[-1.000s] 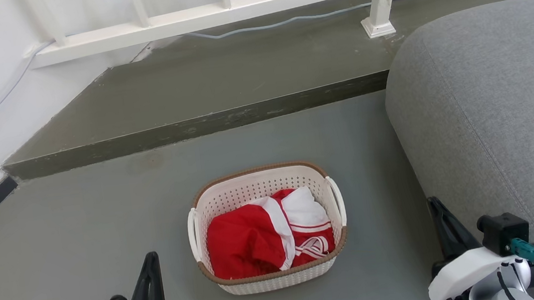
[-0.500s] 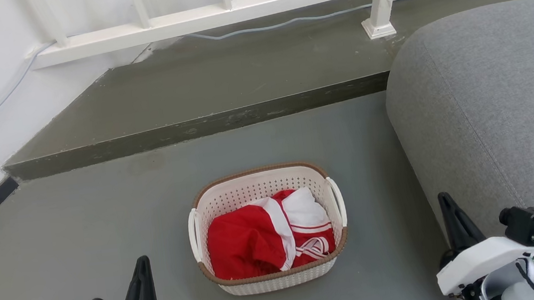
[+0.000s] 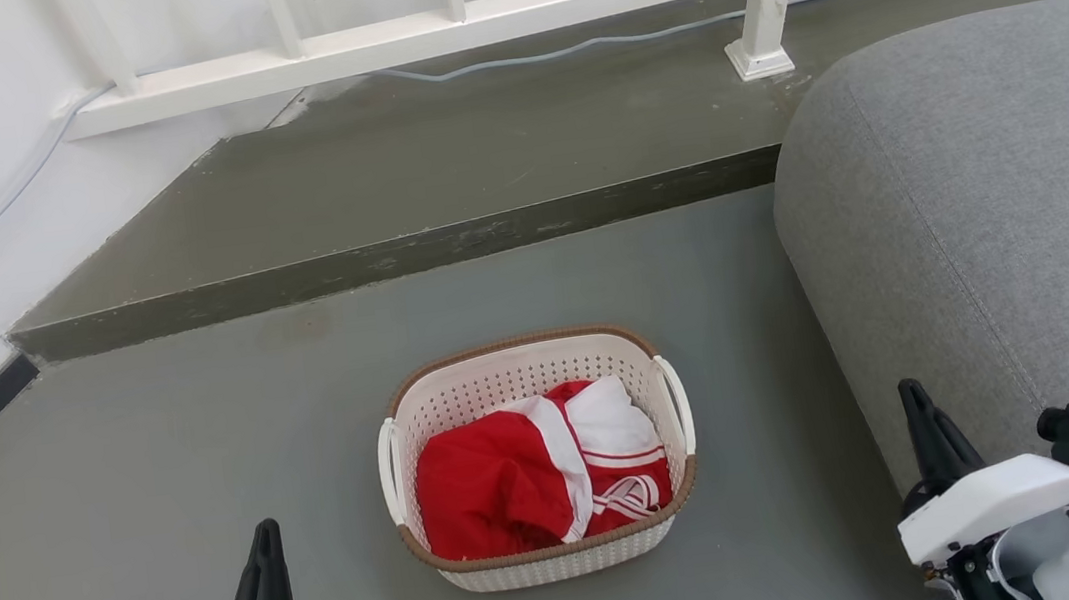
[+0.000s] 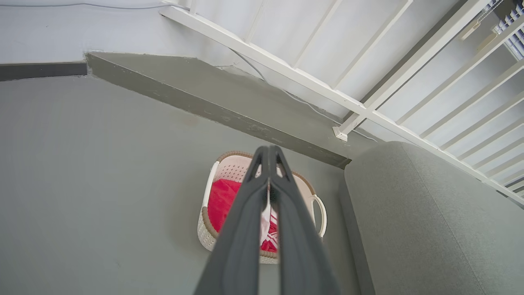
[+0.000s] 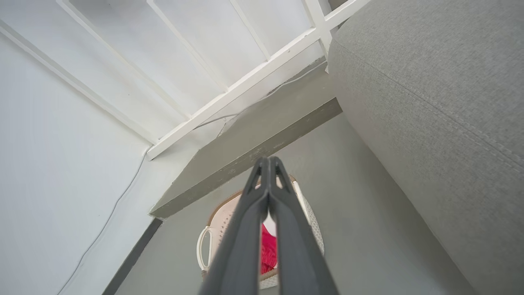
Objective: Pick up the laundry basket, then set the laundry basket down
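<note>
From the head view, the laundry basket (image 3: 513, 375) sits on the grey floor (image 3: 161, 463), upright, with red and white clothes (image 3: 515, 478) bundled inside it. A grey sofa (image 3: 985, 188) stands to its right, near but not touching, and a raised step (image 3: 439, 170) runs across behind it under a white railing (image 3: 463, 21). The left tool (image 3: 265, 544) is at the lower left and the right tool (image 3: 918, 412) at the lower right by the sofa's edge. Each is well apart from the basket, its dark fingers pressed together and gripping nothing. In the left wrist view, that tool's two fingers meet at their tips and cross in front of the basket, which lies on the floor beyond them, one white handle showing toward the sofa. In the right wrist view, the fingers likewise close to a single point with only a thin slit lower down. The basket shows behind them, partly hidden — a handle, a stretch of perforated wall and a patch of red cloth.
</note>
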Controlling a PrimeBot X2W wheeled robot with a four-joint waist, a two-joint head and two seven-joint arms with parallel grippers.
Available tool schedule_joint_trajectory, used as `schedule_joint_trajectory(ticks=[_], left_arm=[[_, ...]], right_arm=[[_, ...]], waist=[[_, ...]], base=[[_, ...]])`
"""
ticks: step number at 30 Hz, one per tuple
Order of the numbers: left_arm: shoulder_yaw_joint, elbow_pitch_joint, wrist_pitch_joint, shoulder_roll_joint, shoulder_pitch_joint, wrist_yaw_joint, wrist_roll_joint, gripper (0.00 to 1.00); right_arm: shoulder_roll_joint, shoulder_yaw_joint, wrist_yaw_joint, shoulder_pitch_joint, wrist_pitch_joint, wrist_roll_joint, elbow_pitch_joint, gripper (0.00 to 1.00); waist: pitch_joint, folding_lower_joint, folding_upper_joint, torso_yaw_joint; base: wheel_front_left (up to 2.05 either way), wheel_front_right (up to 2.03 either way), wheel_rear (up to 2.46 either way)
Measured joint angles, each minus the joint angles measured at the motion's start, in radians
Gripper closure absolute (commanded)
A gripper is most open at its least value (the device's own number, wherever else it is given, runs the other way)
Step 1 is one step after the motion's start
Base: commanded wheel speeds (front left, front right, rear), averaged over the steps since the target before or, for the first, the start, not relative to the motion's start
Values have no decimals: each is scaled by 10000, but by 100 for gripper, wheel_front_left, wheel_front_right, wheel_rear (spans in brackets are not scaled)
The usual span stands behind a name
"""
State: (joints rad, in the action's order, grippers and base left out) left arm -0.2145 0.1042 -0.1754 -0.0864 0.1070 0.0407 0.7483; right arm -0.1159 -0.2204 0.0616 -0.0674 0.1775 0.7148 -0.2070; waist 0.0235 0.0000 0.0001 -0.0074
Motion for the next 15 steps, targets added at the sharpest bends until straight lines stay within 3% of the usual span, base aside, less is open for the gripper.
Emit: schedule_joint_trajectory(ticks=[15], left_arm=[[407, 226, 447, -25, -242, -290, 1831, 100]], right_arm=[[0, 522, -297, 203, -439, 1866, -13, 100]], waist=[[-35, 0, 0, 14]], base=[[0, 0, 0]])
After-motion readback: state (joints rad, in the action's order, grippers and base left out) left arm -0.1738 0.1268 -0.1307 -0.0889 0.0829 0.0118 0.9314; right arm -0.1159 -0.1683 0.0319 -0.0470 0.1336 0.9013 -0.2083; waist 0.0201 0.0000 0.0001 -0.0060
